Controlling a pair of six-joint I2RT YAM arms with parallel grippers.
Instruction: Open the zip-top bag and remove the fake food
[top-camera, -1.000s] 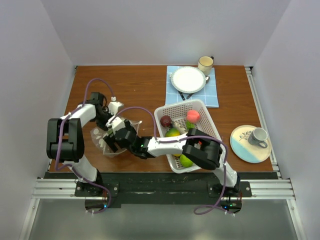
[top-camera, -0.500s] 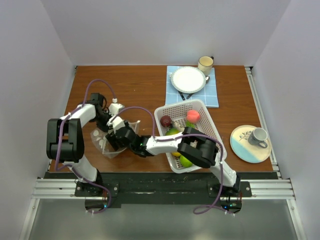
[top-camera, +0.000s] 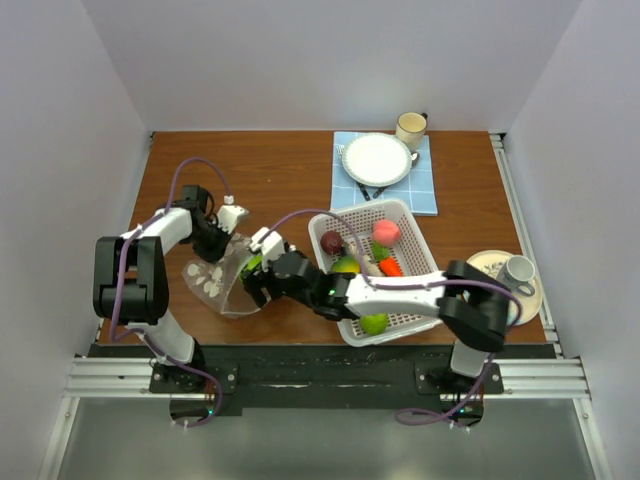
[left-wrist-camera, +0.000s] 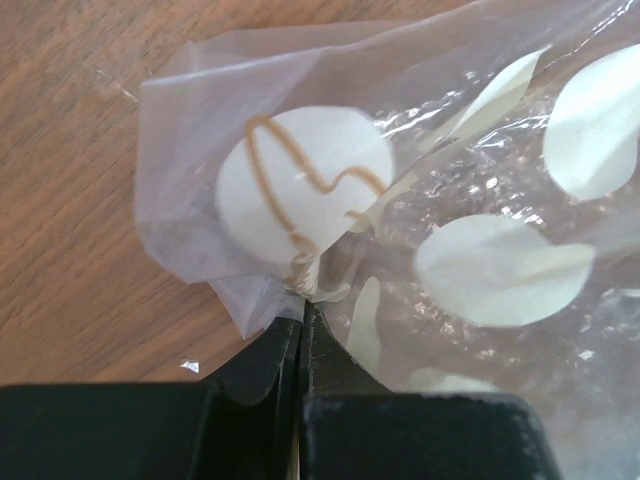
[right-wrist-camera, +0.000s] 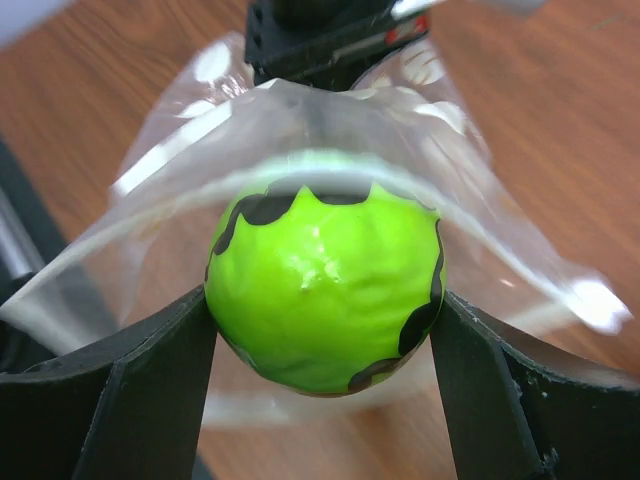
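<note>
With the right gripper (right-wrist-camera: 322, 340), clamps a glossy green fruit (right-wrist-camera: 325, 290) blotched with dark marks, one black finger pressed against each side. Holds it right at the open mouth of the zip-top bag (right-wrist-camera: 300, 120), with clear film arching over its top. With the left gripper (left-wrist-camera: 300, 322), pinches a fold at the bag's edge, jaws closed tight on the plastic, white dots showing through. Rests the bag on the wooden table (top-camera: 290, 170), just left of the white basket (top-camera: 412, 240). Inside the basket: a dark purple piece (top-camera: 332, 241), a pink peach (top-camera: 385, 231), an orange carrot (top-camera: 390, 266), a yellow piece (top-camera: 346, 265) and a green piece (top-camera: 374, 322).
</note>
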